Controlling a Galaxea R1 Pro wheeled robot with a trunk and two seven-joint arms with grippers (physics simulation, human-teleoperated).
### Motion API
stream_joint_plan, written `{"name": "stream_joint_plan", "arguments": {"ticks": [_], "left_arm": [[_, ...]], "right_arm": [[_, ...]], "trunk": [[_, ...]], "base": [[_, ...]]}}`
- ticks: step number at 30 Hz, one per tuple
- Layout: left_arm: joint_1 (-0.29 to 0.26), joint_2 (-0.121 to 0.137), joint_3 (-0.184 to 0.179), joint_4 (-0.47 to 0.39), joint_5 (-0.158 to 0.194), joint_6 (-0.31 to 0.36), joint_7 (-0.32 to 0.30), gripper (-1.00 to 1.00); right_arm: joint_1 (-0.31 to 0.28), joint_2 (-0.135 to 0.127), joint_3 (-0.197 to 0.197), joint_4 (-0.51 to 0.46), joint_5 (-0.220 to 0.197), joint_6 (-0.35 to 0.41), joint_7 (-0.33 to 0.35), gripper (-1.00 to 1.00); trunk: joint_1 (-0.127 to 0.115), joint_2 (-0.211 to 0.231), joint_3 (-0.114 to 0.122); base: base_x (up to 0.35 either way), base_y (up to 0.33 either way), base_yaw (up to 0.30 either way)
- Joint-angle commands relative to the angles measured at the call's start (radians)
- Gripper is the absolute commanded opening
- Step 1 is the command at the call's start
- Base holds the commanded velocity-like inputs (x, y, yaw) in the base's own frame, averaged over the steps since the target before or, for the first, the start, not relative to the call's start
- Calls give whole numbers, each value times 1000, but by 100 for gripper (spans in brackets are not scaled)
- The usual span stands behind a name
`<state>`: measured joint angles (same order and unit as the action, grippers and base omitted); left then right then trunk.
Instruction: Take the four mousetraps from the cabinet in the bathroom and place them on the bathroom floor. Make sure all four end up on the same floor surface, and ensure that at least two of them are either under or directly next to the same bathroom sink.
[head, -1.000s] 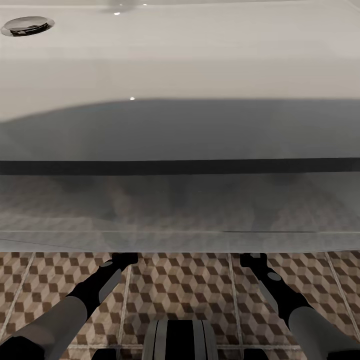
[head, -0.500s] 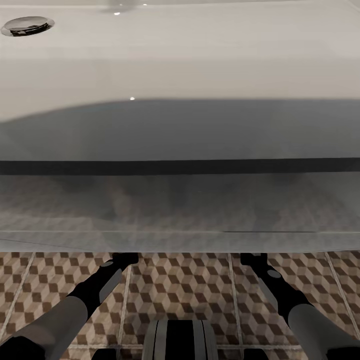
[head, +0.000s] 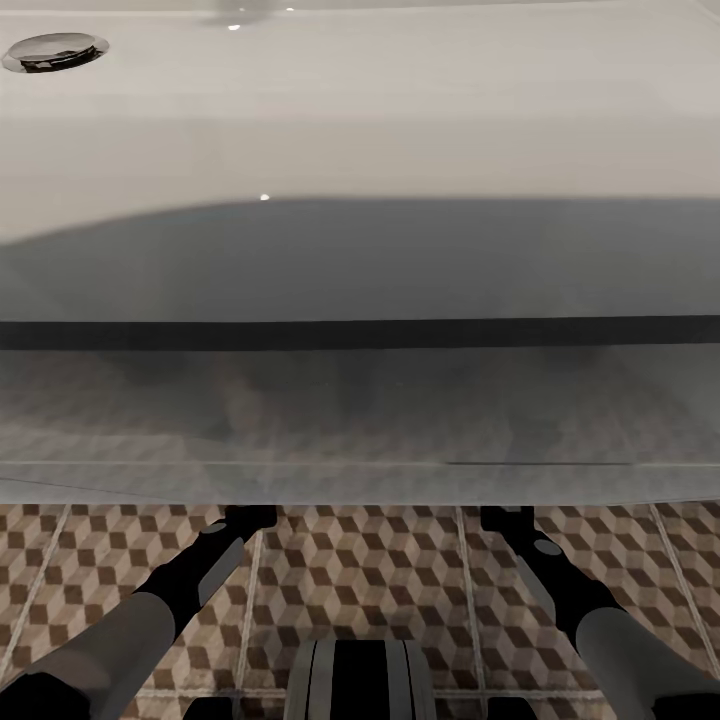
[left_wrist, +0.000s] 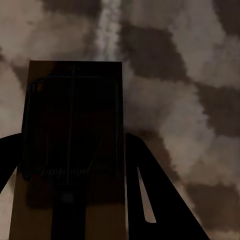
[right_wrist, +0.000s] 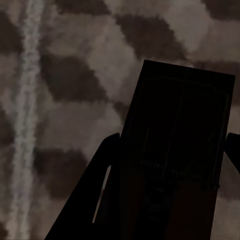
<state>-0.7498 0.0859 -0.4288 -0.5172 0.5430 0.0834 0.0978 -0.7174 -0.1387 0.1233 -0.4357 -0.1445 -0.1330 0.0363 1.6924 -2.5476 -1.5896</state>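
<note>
While gripped — mousetrap (left_wrist: 70, 150) per claw (left_wrist: 72, 200)

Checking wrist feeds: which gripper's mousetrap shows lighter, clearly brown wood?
The left gripper's mousetrap: tan wood visible along its edges. The right gripper's mousetrap looks almost black in shadow.

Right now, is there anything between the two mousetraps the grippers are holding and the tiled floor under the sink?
Nothing visible. In each wrist view, the left mousetrap and the right mousetrap sit between dark fingers with only bathroom floor beyond. In the head view both arms reach under the sink, which hides the grippers.
</note>
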Motion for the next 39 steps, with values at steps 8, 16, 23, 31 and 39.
{"name": "stream_joint_plan", "arguments": {"ticks": [8, 16, 23, 31, 39], "left_arm": [[0, 1, -9, -3, 5, 2, 11, -100], [0, 4, -8, -3, 5, 0, 11, -100], [0, 6, -8, -3, 6, -2, 10, -100], [0, 8, -7, -3, 6, -5, 10, -100], [0, 7, -7, -3, 6, -5, 10, -100]], "right_arm": [[-1, 1, 6, 3, -10, -6, 5, -100], [-1, 1, 7, 3, -11, -7, 5, -100], [-1, 1, 7, 4, -12, -7, 5, -100], [-1, 1, 7, 6, -14, -7, 5, -100], [-1, 1, 7, 8, -16, -7, 7, -100]], "trunk": [[0, 0, -1], [0, 0, -1], [0, 0, -1], [0, 0, -1], [0, 0, -1]], "base": [[0, 0, 0], [0, 0, 0], [0, 0, 0], [0, 0, 0], [0, 0, 0]]}}
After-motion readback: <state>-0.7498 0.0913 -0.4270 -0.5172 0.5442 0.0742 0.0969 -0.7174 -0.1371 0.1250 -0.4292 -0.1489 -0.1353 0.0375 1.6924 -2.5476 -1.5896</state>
